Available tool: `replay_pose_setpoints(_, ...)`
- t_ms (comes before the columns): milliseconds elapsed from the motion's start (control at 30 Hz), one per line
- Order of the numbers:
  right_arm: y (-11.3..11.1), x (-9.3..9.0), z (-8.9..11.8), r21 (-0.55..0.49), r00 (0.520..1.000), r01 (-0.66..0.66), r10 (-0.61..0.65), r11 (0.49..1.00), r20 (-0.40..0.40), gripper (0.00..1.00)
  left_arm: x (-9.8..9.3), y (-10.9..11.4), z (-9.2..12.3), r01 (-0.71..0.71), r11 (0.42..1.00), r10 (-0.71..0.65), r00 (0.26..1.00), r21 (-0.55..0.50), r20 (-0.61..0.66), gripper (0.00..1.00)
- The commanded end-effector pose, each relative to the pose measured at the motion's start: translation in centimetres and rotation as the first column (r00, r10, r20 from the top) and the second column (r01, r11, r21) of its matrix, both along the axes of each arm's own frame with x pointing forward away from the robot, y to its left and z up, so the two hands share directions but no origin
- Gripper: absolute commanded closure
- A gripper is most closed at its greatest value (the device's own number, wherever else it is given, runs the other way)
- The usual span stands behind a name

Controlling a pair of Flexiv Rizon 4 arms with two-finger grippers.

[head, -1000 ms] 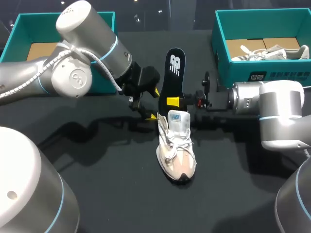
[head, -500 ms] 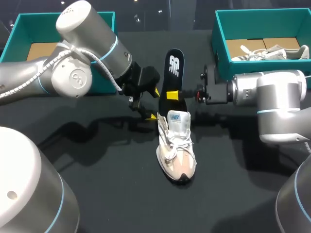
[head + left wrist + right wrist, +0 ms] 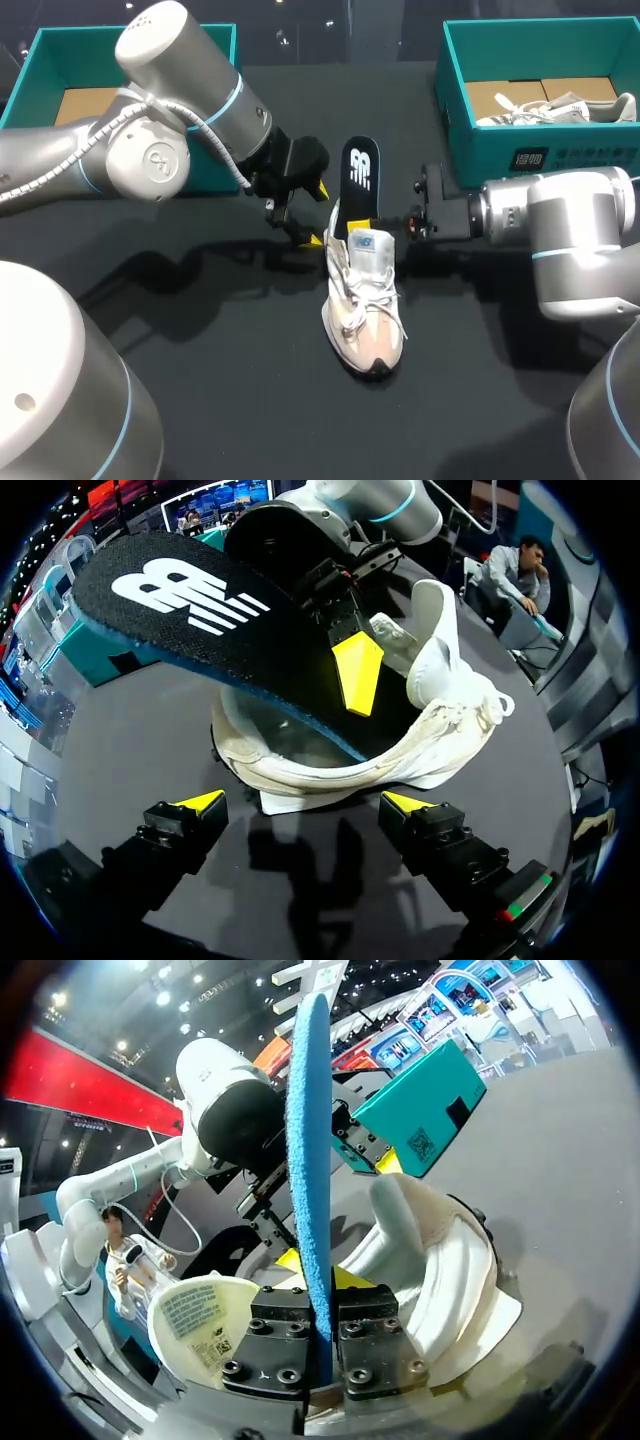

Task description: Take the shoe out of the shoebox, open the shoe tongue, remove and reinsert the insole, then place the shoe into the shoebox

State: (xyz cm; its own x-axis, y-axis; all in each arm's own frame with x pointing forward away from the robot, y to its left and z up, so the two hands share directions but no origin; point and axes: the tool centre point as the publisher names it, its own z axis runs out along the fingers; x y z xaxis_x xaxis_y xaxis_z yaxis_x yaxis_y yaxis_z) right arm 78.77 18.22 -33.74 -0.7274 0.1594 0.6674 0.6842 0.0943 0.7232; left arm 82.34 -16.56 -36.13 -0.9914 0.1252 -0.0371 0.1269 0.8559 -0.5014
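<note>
Right wrist view: jaws on insole point(image 3: 308, 1160)

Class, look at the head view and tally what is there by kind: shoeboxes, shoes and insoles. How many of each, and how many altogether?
Shoeboxes: 2, the left shoebox and the right shoebox
Shoes: 2, the shoe on the table and the shoe in the right shoebox
Insoles: 1, the insole standing up out of the shoe on the table
Total: 5

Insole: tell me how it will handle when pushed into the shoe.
The insole looks thin and foam-like, so it is probably light and bendy. It stands straight above the right gripper, so it seems fairly springy. Its textured top may drag inside the shoe.
</note>
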Motion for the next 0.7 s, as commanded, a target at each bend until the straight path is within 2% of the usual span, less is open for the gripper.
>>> replay_pose_setpoints(33,0.2,-0.3,0.9,0.001,1.0,-0.004,0.004,1.0,0.021,0.77,0.0,0.0,0.0,0.001,1.0,-0.001,1.0,0.001,0.0,0.0)
replay_pose_setpoints(100,0.4,-0.1,1.5,0.008,0.999,-0.011,0.01,1.0,0.04,0.72,0.0,0.0,0.0,0.001,1.0,-0.001,1.0,0.001,0.0,0.0)
replay_pose_setpoints(433,0.2,1.9,3.5,0.018,0.994,-0.02,0.017,1.0,0.108,0.74,0.0,0.0,0.0,0.001,1.0,-0.001,1.0,0.001,0.0,0.0)
replay_pose_setpoints(533,0.0,2.6,3.6,0.033,0.994,-0.02,0.016,0.999,0.11,0.79,0.0,0.0,0.0,0.001,1.0,-0.001,1.0,0.001,0.0,0.0)
replay_pose_setpoints(567,-0.1,2.8,3.6,0.042,0.994,-0.021,0.016,0.999,0.108,0.85,0.0,0.0,0.0,0.001,1.0,-0.001,1.0,0.001,0.0,0.0)
replay_pose_setpoints(600,-0.1,3.0,3.5,0.048,0.994,-0.021,0.016,0.999,0.104,1.0,0.0,0.0,0.0,0.001,1.0,-0.001,1.0,0.001,0.0,0.0)
replay_pose_setpoints(700,-0.1,3.3,3.1,0.059,0.997,-0.02,0.015,0.998,0.081,1.0,0.0,0.0,0.0,0.001,1.0,-0.001,1.0,0.001,0.0,0.0)
